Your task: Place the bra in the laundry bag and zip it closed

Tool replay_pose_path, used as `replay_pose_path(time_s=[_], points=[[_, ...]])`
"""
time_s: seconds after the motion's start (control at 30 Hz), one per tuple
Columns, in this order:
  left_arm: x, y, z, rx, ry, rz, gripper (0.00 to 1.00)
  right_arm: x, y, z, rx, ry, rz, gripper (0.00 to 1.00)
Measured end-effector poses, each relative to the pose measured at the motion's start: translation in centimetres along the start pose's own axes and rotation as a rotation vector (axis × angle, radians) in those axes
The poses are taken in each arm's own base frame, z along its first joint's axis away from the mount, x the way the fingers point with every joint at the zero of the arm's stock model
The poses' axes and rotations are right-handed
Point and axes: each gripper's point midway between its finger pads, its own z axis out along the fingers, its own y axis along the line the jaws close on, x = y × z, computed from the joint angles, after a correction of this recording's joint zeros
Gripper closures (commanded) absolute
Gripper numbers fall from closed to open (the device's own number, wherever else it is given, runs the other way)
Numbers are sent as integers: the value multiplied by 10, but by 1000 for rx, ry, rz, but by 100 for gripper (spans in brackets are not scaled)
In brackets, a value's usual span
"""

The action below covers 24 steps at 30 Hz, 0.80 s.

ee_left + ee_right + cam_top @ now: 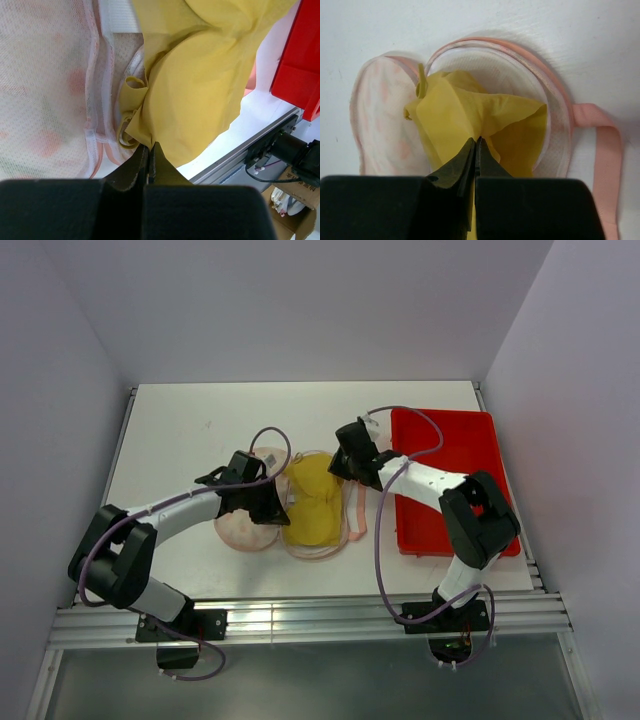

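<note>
The mustard-yellow bra (312, 502) lies crumpled over the right half of the open pale pink laundry bag (245, 530), near the table's front middle. My left gripper (279, 503) comes in from the left and is shut on the bra's edge (200, 90), with the fingertips (150, 146) pinching yellow fabric beside the bag's white mesh (45, 90). From the right, my right gripper (342, 471) is shut on a fold of the bra (460, 115); yellow cloth shows between its jaws (477, 140). In the right wrist view both round cups of the bag (380, 120) lie open, the right one under the bra.
A red plastic tray (450, 480) stands at the right of the table, close behind my right arm. The bag's pink strap (607, 150) trails to the right. The table's front edge with its aluminium rail (300, 615) is close below the bag.
</note>
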Motion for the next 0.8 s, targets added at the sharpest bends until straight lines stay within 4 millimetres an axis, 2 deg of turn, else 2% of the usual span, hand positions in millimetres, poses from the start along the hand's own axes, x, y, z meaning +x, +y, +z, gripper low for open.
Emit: replay_pose_path(time_s=[0.17, 0.37, 0.57, 0.67, 0.7, 0.8], points=[[2, 0, 0, -12, -2, -8, 100, 2, -11, 1, 44, -13, 16, 100], [5, -3, 2, -15, 1, -8, 100, 18, -32, 3, 96, 16, 16, 100], [6, -5, 2, -20, -5, -15, 99, 24, -35, 3, 104, 27, 12, 100], [5, -6, 1, -22, -10, -13, 92, 25, -35, 3, 106, 31, 7, 100], [6, -6, 1, -23, -12, -13, 84, 26, -35, 2, 107, 32, 5, 100], [5, -7, 0, -26, -20, -14, 70, 28, -36, 2, 109, 38, -6, 97]])
